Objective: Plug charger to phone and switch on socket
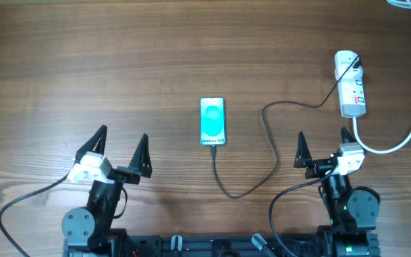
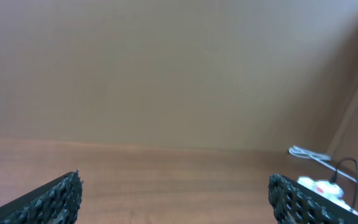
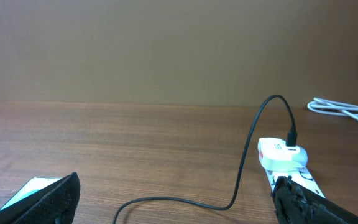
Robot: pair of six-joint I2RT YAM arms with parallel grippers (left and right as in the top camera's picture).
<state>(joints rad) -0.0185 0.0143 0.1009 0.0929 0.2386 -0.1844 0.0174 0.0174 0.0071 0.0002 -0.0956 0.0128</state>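
left hand (image 1: pixel 123 133) spread | right hand (image 1: pixel 322 133) spread | charger (image 1: pixel 275 158) end touching phone (image 1: pixel 212 121)

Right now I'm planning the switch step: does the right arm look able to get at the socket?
Probably yes. The right gripper, open and empty, sits just short of the socket; only the charger and white cord lie nearby.

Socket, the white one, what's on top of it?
The white plug of the charger stands in the top of the socket, its thin cable arching away. The plug's pins are hidden inside, and whatever lies under the socket is covered.
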